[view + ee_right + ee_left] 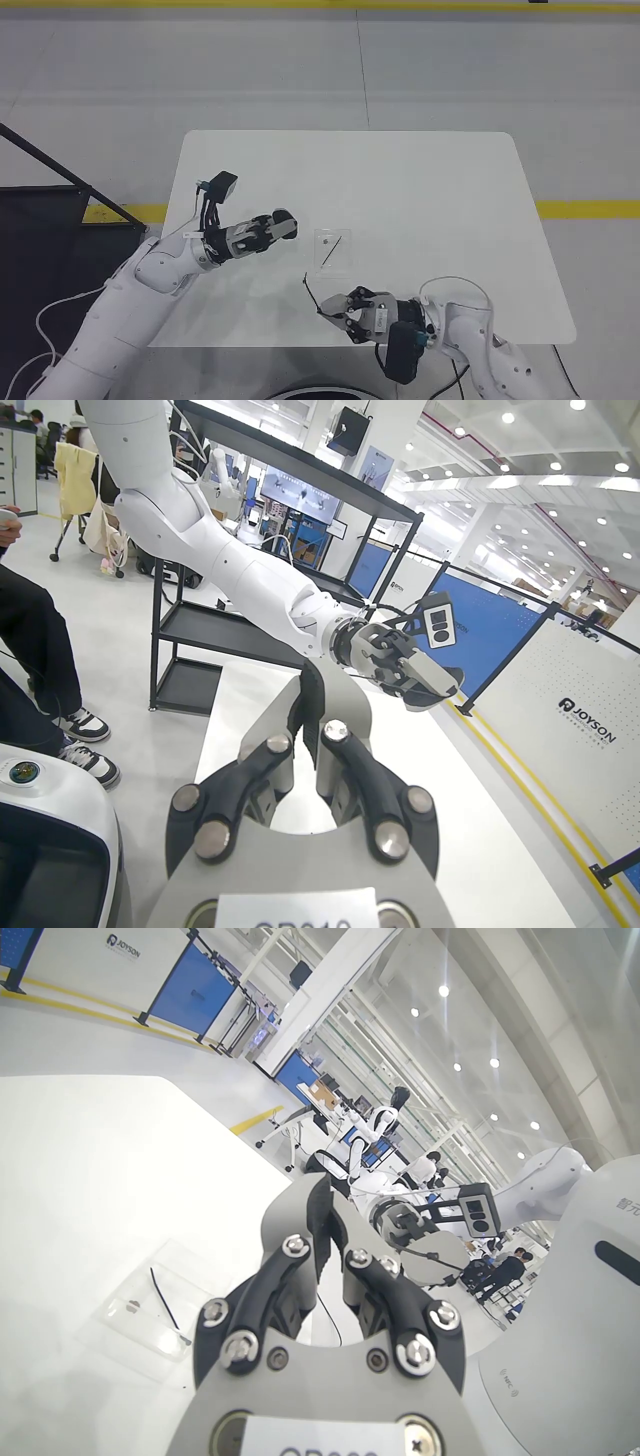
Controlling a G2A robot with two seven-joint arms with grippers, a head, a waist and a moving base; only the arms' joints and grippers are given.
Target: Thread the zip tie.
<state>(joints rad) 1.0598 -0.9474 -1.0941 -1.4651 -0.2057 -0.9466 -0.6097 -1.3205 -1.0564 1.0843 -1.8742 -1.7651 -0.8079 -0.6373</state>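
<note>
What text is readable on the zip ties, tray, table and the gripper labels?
Tray zip tie: none.
Held zip tie, in the right gripper: none.
Tray: none.
Table: none.
Left label, right label: cut off at the picture's edge, unreadable.

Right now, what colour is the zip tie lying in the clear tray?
Black. The zip tie shows best in the left wrist view.

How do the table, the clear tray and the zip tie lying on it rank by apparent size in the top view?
Largest to smallest:
1. table
2. clear tray
3. zip tie, a thin strand shorter than the tray
All three sit at table level, so nearness to the camera does not skew the order.
</note>
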